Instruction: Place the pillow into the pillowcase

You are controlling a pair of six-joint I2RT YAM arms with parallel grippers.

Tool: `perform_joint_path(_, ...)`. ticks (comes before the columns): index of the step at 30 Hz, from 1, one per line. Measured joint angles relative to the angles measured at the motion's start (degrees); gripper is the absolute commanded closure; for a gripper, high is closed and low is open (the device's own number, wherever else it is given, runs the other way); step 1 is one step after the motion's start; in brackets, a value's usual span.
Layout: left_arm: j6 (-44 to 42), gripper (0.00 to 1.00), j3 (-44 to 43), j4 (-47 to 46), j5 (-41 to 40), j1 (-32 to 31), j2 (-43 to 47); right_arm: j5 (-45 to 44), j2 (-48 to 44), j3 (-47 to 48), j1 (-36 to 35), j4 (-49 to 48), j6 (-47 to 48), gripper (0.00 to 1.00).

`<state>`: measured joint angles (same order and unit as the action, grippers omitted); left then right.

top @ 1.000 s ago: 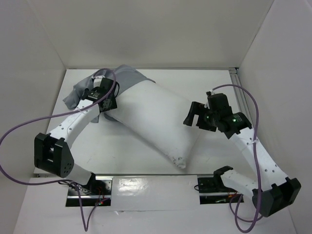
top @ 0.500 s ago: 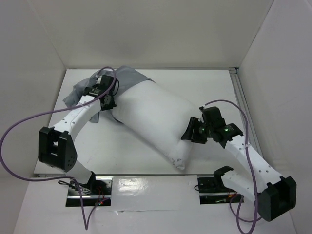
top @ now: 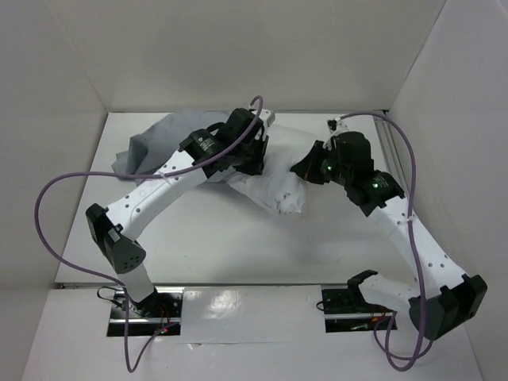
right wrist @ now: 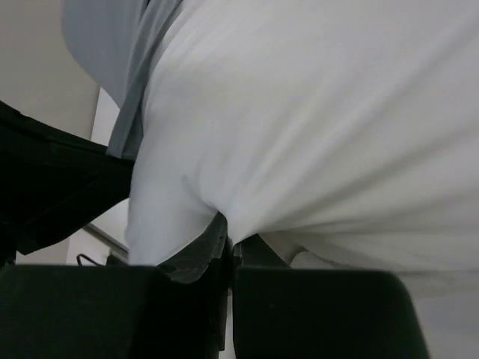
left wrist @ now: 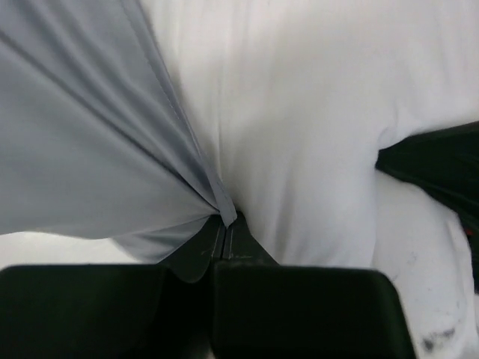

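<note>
The white pillow (top: 274, 192) lies bunched at the table's middle back, its near end with dark specks showing. The grey pillowcase (top: 163, 141) spreads at the back left and reaches over the pillow's far end. My left gripper (top: 252, 152) is shut on the pillowcase's edge (left wrist: 217, 196), with the pillow (left wrist: 299, 120) right beside it. My right gripper (top: 305, 170) is shut on a pinch of the pillow's fabric (right wrist: 299, 127). In the right wrist view the pillowcase (right wrist: 112, 45) hangs at the upper left.
White walls enclose the table on three sides. A metal rail (top: 390, 151) runs along the right edge. The left arm's black wrist (right wrist: 52, 187) is close to the right gripper. Purple cables (top: 63, 190) loop beside both arms.
Both grippers have shut. The left arm swung right with the pillowcase, pulling it over the pillow. The right arm pushed the pillow's near end back and left, bunching it.
</note>
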<state>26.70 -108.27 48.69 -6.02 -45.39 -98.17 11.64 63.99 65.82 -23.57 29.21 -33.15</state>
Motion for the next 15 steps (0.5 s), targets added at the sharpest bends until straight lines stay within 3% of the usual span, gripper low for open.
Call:
perform_joint_path(5,0.3,1.00,1.4,6.0,2.0,-0.3,-0.5,-3.2,-5.0,-10.9,-2.9,-5.7,-0.6,1.00)
perform_joint_path(6,0.4,0.86,2.1,7.5,2.2,-0.4,-0.6,-3.7,-5.7,-14.3,-3.5,-5.9,-1.0,1.00)
perform_joint_path(7,0.3,0.86,2.8,8.5,2.3,-0.5,-0.7,-4.0,-6.1,-17.4,-3.9,-5.9,-1.3,1.00)
perform_joint_path(8,0.4,0.58,3.3,9.7,2.3,-0.6,-0.8,-4.0,-6.6,-20.5,-4.4,-5.6,-1.7,1.00)
perform_joint_path(10,0.5,0.28,3.3,11.0,3.1,-1.0,-0.7,-4.0,-8.0,-26.3,-5.4,-3.6,-2.5,1.00)
perform_joint_path(11,0.6,0.10,2.9,11.0,3.6,-1.4,-0.4,-3.9,-9.4,-28.1,-6.2,-2.3,-2.6,0.85)
perform_joint_path(13,1.0,0.04,1.1,11.5,3.8,-2.1,-0.1,-3.9,-12.6,-28.9,-7.3,-0.3,-3.1,0.44)
perform_joint_path(15,0.8,0.04,-1.4,11.3,2.8,-2.4,0.4,-5.0,-15.7,-28.5,-7.7,1.2,-2.6,0.16)
